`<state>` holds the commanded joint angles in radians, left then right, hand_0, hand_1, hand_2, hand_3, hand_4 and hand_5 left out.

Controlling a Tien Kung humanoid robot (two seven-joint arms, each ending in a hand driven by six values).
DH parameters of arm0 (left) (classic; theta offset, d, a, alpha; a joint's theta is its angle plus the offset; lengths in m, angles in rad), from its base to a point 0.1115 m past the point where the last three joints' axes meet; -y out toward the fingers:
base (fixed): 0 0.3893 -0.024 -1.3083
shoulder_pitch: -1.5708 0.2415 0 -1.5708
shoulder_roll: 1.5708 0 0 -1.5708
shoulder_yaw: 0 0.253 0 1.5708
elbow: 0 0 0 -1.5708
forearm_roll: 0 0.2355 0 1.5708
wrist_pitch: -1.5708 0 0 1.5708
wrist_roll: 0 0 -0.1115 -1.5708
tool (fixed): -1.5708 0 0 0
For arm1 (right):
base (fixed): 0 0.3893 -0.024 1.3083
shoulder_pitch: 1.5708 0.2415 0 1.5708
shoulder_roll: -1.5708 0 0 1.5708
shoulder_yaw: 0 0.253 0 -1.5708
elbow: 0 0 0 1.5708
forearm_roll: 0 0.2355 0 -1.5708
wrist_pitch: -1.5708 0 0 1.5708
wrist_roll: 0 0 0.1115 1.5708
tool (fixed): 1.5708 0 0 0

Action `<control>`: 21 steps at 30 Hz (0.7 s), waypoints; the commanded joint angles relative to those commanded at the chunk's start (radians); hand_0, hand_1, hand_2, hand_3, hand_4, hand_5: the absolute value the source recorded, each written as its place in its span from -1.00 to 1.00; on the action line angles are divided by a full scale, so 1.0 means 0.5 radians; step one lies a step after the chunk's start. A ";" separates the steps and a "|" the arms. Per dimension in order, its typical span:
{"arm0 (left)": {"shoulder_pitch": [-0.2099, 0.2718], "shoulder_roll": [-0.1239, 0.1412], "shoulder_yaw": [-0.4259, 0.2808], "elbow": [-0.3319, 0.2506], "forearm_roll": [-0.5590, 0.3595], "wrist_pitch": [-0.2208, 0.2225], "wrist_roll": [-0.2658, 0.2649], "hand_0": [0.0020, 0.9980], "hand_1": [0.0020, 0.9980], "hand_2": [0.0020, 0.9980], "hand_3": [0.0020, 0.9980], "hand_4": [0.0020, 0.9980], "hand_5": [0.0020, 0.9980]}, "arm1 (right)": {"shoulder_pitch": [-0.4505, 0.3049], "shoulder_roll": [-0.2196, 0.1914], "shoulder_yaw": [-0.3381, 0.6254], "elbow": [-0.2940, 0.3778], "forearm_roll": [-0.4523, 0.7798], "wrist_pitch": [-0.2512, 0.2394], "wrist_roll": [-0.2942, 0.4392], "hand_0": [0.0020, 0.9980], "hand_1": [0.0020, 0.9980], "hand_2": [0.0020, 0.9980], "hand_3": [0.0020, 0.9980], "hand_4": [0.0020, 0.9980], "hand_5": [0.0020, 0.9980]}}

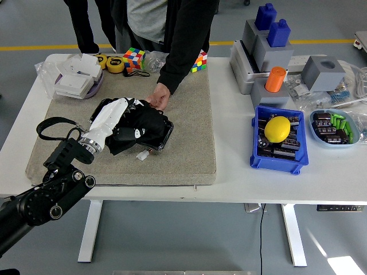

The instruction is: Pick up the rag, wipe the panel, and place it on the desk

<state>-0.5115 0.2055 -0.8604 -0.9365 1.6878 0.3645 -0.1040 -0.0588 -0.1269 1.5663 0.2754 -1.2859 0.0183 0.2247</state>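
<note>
rag [143,120] is pressed on the black panel [165,133] | rag is gripped by the left hand [114,117] | panel's far edge is held by a person's hand [159,97]

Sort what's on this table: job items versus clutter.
Job: rag, panel, left hand, person's hand steadying the panel.
Clutter: Rubik's cube, blue bin, yellow ball, orange cylinder.
</note>
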 joint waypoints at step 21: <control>-0.082 0.016 -0.387 0.457 0.050 0.042 -0.079 -0.55 -0.34 -0.16 0.12 0.51 -1.00 | 0.001 -0.006 -0.012 0.001 0.004 0.000 0.001 0.18 0.13 -0.04 0.04 0.82 -0.26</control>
<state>-0.5523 0.2135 -1.0541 -0.7081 1.7126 0.3855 -0.1436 -0.0582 -0.1297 1.5601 0.2761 -1.2840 0.0182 0.2251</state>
